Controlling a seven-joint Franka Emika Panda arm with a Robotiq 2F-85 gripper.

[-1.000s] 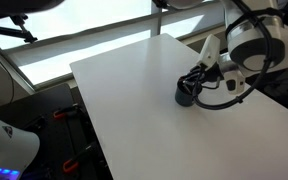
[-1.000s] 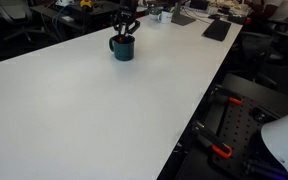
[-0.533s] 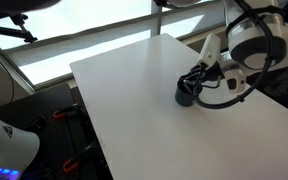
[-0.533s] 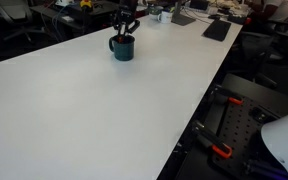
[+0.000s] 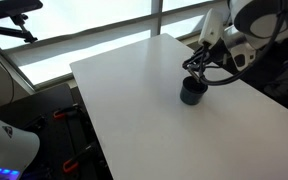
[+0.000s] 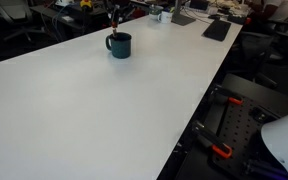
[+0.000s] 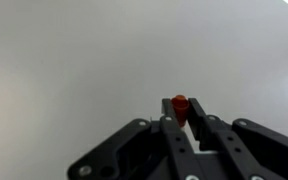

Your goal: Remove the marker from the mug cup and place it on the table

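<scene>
Dark blue, the mug cup (image 5: 193, 92) stands upright on the white bench (image 5: 129, 95). The fingers (image 5: 196, 69) hang right above the mug cup and do not touch it. In the wrist view the fingers (image 7: 172, 130) are pinching the marker (image 7: 180, 103), and its red tip pokes out between them. Only plain bench (image 7: 74, 60) shows behind the tip. In an exterior view the mug cup (image 6: 120, 45) has its handle to one side, and the marker's red tip can be seen above it.
</scene>
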